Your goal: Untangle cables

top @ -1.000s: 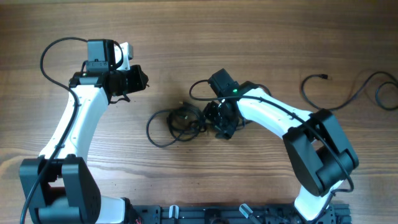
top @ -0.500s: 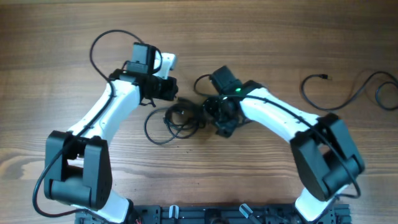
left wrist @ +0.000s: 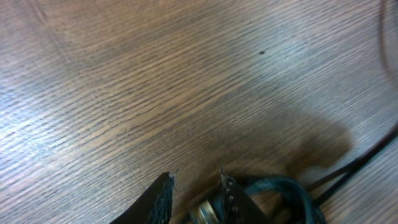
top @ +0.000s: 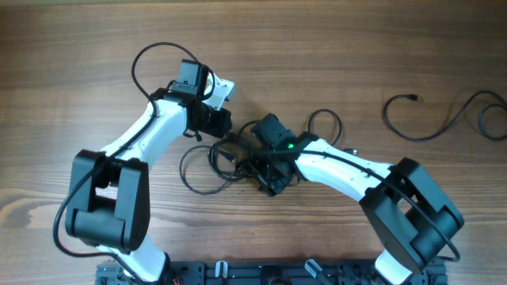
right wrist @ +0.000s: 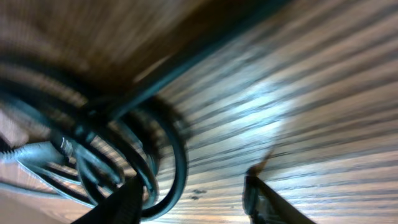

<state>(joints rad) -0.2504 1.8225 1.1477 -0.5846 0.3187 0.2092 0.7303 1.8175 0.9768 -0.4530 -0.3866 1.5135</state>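
1. The wood-grain surface [top: 356, 47] carries all items.
2. Task item: the knotted coil [top: 226, 152] of thin black cables lies near the middle of the surface, between the ends of the two arms. A loose loop [top: 190, 168] trails from the coil on the left arm's side.
3. Two further thin black cords lie well apart from the coil, at the right end of the surface. The curved cord [top: 424, 133] ends in a small plug [top: 413, 97]. The edge cord [top: 485, 111] runs out of frame.
4. Left tool [left wrist: 196, 190]: the overhead view puts it at the upper left edge of the coil.
   - In the left wrist view its fingers [left wrist: 163, 198] stand slightly apart, low over the wood.
   - A small metallic part [left wrist: 204, 214] shows between them at the bottom of the frame.
   - A dark strand [left wrist: 280, 185] runs just beside the finger on the right of that view.
   - Whether the tool is clenched on anything cannot be told.
5. Right tool [right wrist: 194, 193]: the overhead view puts it at the lower right side of the coil.
   - The right wrist view is blurred.
   - The fingers are spread apart with bare wood between them, so the tool is released and nothing is in its grip.
   - Several cable loops [right wrist: 124, 143] lie just beside the finger on the left of that view. Contact with that finger cannot be determined.
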